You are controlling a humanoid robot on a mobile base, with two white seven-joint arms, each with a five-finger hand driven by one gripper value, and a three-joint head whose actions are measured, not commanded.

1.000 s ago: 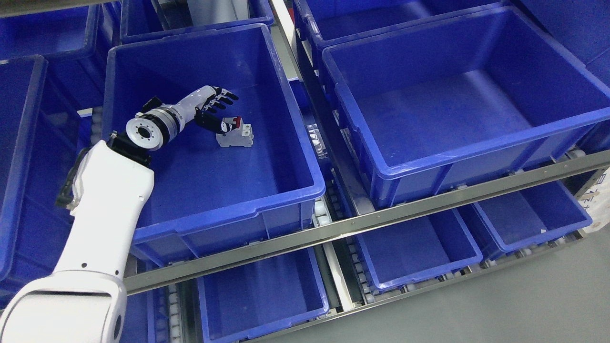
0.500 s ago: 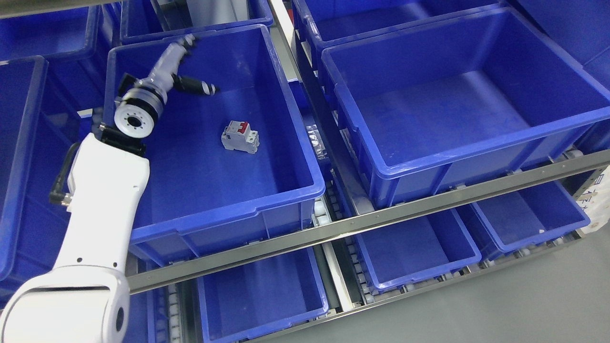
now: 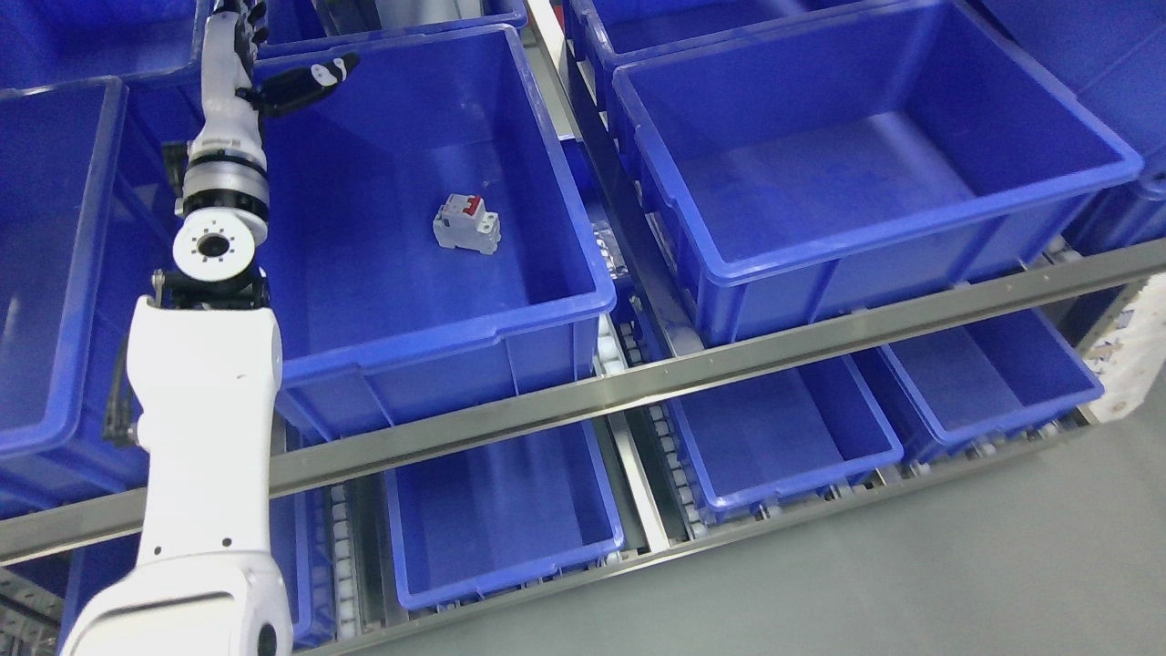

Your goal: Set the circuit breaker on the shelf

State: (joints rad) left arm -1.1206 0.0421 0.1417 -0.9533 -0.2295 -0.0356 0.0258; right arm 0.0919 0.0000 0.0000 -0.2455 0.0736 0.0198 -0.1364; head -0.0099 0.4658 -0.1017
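The circuit breaker (image 3: 466, 224), grey-white with a red switch, lies on the floor of a large blue bin (image 3: 410, 339) on the upper shelf level, near the bin's middle. My left hand (image 3: 273, 55) is raised above the bin's far left corner, well up and left of the breaker. Its thumb (image 3: 314, 77) is spread to the right, its fingers point up and run off the top edge, and it holds nothing. The left arm (image 3: 208, 410) rises from the lower left along the bin's left wall. The right arm does not show.
A second large blue bin (image 3: 911, 220) stands to the right on the same level. A steel shelf rail (image 3: 638, 387) runs across in front. Smaller blue bins (image 3: 501, 510) sit on the lower level. Another blue bin (image 3: 55, 273) stands at the left. Grey floor lies at the lower right.
My left hand let go of the circuit breaker and rose up and back to the bin's far left corner. The breaker now lies free in the bin. The camera has shifted slightly.
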